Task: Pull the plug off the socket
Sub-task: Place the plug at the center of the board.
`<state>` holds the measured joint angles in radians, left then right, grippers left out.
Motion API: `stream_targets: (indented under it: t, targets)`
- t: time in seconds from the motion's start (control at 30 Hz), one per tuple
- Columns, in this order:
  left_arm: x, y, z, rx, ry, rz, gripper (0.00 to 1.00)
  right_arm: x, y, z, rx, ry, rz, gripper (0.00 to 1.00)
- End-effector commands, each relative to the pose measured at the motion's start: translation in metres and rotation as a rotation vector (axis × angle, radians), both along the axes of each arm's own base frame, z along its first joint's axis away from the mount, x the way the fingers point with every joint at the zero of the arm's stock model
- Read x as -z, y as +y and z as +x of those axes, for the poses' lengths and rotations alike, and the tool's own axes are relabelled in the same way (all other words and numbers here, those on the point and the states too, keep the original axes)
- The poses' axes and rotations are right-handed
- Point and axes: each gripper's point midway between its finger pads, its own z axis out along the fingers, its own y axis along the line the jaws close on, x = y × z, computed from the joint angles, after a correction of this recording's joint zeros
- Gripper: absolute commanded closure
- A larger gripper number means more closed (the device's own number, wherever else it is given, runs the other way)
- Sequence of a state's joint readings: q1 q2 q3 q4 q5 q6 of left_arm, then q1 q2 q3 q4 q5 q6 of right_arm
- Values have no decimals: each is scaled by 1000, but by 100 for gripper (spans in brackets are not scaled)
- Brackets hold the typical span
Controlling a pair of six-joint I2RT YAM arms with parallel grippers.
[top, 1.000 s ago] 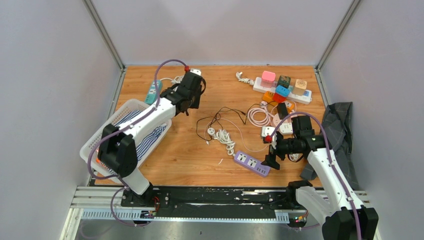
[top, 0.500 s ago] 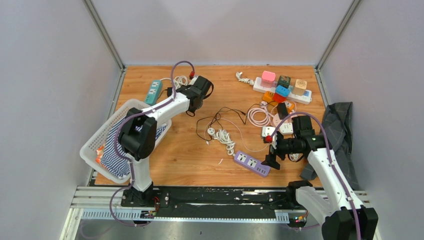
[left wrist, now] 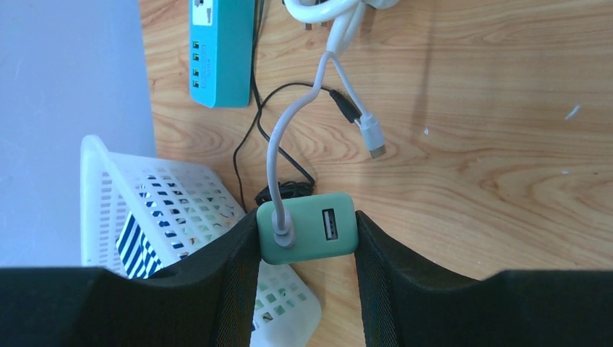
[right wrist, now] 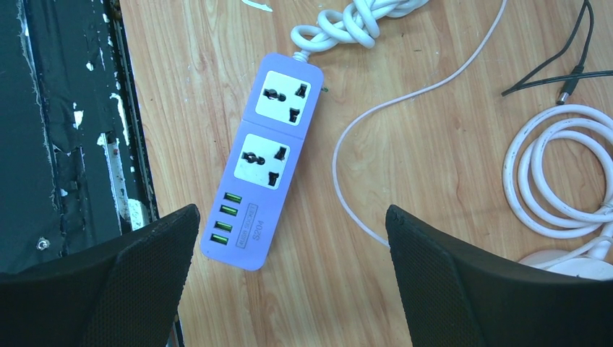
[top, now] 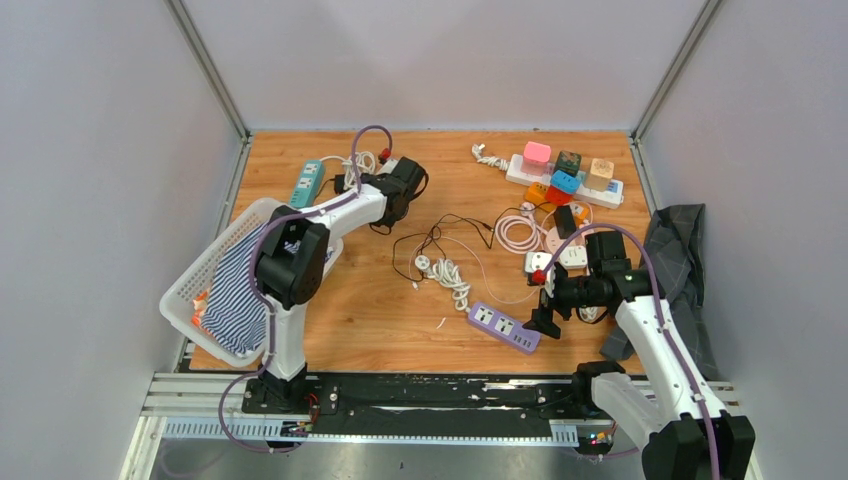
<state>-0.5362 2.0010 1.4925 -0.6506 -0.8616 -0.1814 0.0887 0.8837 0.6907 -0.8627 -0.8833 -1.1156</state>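
Now the left gripper, clamped on the green plug, has moved lower; the right gripper stays open

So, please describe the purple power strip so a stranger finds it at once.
Go to the near edge of the wooden table, beside the right gripper. The power strip lies there. It alone is purple, with two empty sockets and four green USB ports.

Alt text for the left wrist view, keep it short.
The left gripper clamps a mint-green USB charger block with a white cable plugged into it, above the wooden table. A teal power strip lies beyond; a white plastic basket sits nearby.
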Motion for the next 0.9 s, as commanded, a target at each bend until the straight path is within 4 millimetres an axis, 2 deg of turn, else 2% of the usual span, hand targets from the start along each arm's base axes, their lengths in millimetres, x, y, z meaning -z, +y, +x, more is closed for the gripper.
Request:
stream_targets:
  t: [0.0, 0.07, 0.17, 0.23, 0.33, 0.43, 0.6, 0.77, 0.87]
  targets:
    - [7, 13, 1, -32, 17, 68, 76, 3, 1, -9, -6, 37, 26, 0]
    - [10, 14, 1, -33, 23, 70, 64, 3, 1, -9, -6, 39, 26, 0]
    - [10, 14, 1, -32, 25, 67, 31, 3, 1, -9, -5, 39, 26, 0]
    - [8, 13, 2, -26, 26, 58, 24, 3, 1, -9, -5, 40, 26, 0]
    - [1, 9, 2, -13, 21, 25, 18, 3, 1, -9, -3, 41, 26, 0]
    - [-12, 4, 2, 1, 4, -20, 18, 3, 1, -9, -2, 41, 27, 0]
    - [-38, -16, -4, 62, -18, -196, 14, 3, 0, -9, 1, 39, 29, 0]
    - [-52, -50, -20, 179, 14, -419, 7, 3, 0, -9, 2, 38, 29, 0]
    - [-61, -79, -36, 292, 65, -586, 2, 3, 0, -9, 2, 36, 30, 0]
